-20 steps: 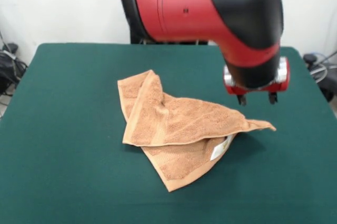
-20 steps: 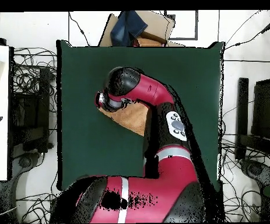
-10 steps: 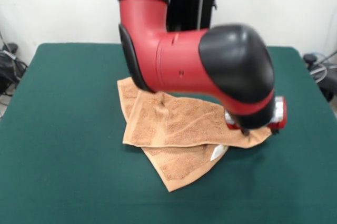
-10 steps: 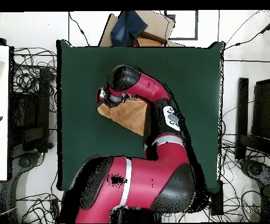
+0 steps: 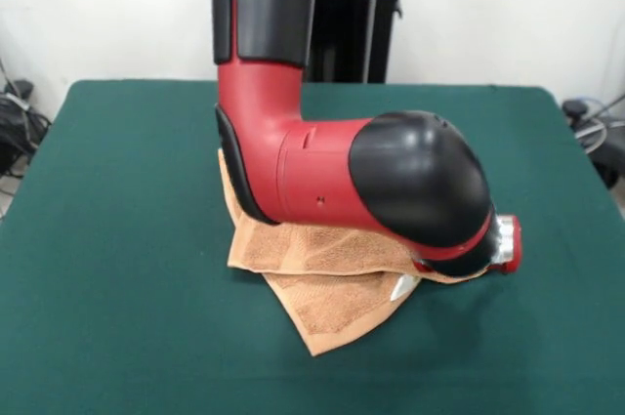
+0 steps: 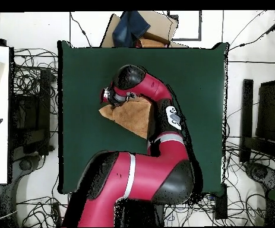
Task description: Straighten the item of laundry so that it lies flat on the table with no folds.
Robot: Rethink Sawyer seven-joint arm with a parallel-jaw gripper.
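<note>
Table (image 5: pixel 117 200) – green felt, towel (image 5: pixel 332 308) folded; white wall (image 5: pixel 107 15) behind.

The dark green felt-covered worktop (image 5: pixel 117 239) lies bare along both side edges, its near edge and all four corners, giving free passage there. Near the middle, the crumpled light-brown terry-cloth towel (image 5: pixel 327 303) takes up the surface, and the bulky red and black robot arm (image 5: pixel 371 181) hangs low over it, blocking any approach from above.
</note>
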